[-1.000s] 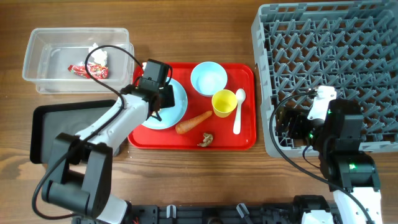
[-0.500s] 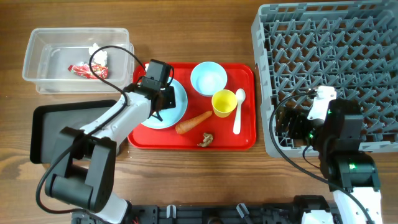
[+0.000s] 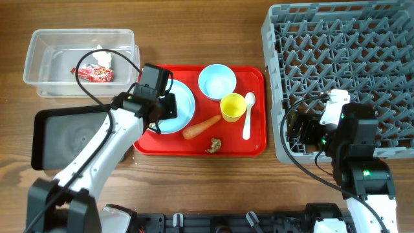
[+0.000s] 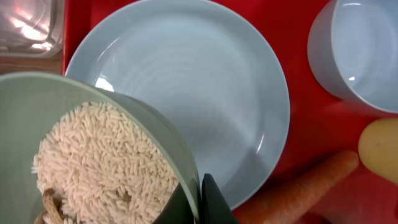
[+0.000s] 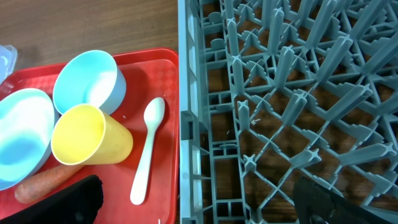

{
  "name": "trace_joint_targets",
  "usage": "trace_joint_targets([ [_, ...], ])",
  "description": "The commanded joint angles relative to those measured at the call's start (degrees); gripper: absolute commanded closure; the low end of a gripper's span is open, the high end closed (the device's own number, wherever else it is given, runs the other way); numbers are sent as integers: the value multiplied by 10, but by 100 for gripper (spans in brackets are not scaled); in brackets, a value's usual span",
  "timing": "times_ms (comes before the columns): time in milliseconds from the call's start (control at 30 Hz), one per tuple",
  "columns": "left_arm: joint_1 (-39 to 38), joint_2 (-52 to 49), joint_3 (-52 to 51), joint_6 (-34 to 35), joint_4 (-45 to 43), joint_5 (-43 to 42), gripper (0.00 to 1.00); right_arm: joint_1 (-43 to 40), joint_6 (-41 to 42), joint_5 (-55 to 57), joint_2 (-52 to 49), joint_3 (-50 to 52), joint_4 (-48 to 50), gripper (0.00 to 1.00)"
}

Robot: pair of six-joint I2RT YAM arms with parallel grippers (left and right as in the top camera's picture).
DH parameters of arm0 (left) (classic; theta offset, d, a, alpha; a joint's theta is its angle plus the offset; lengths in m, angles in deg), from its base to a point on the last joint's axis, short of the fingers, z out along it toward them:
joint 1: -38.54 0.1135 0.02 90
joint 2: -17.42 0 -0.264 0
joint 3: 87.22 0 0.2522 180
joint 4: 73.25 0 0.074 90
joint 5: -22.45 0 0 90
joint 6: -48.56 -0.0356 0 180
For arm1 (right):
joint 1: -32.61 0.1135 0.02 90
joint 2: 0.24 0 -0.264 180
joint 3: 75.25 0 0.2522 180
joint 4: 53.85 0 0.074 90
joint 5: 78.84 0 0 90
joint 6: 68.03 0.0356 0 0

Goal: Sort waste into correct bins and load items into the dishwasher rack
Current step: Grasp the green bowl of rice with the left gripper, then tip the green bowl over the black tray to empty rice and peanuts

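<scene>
My left gripper (image 4: 200,199) is shut on the rim of a pale green bowl (image 4: 130,118) full of whitish rice (image 4: 93,162), held over the pale blue plate (image 4: 205,81) on the red tray's left side (image 3: 157,103). The second bowl (image 3: 217,81), yellow cup (image 3: 233,107), white spoon (image 3: 248,115), carrot (image 3: 200,126) and brown lump (image 3: 214,145) lie on the tray. The red wrapper (image 3: 97,73) and white tissue (image 3: 101,58) are in the clear tub (image 3: 39,65). My right gripper (image 5: 199,205) is open and empty over the left edge of the grey rack (image 3: 343,65).
The black tray (image 3: 71,136) lies front left, just left of the red serving tray (image 3: 252,145) and below the clear tub. The rack fills the right side. The right wrist view also shows the cup (image 5: 87,137) and spoon (image 5: 146,155).
My left gripper has shifted a little left and toward the front with the rice bowl. The right arm has not moved.
</scene>
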Motion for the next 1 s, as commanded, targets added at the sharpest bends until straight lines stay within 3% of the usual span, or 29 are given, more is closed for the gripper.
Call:
trace_joint_targets([
  [0,27,63,0,15,14,-5,96,3,-3,-10,-2,-16,2,0],
  [133,108,97,0,16,25,-62,96,3,-3,-10,-2,-16,4,0],
  [300,256,88,-1,11,32,-238,96,3,-3,-10,-2,-16,3,0],
  [500,425,32,-1,-81,31,-433,96,3,-3,-10,-2,-16,3,0],
  [700,519,-71,-1,-171,32,-596,96,3,-3,-10,-2,-16,3,0],
  [833,562,-148,-1,-236,32,-758,96,3,-3,-10,-2,-16,3,0],
  [967,592,-186,-1,-243,33,-837,96,3,-3,-10,-2,-16,3,0],
])
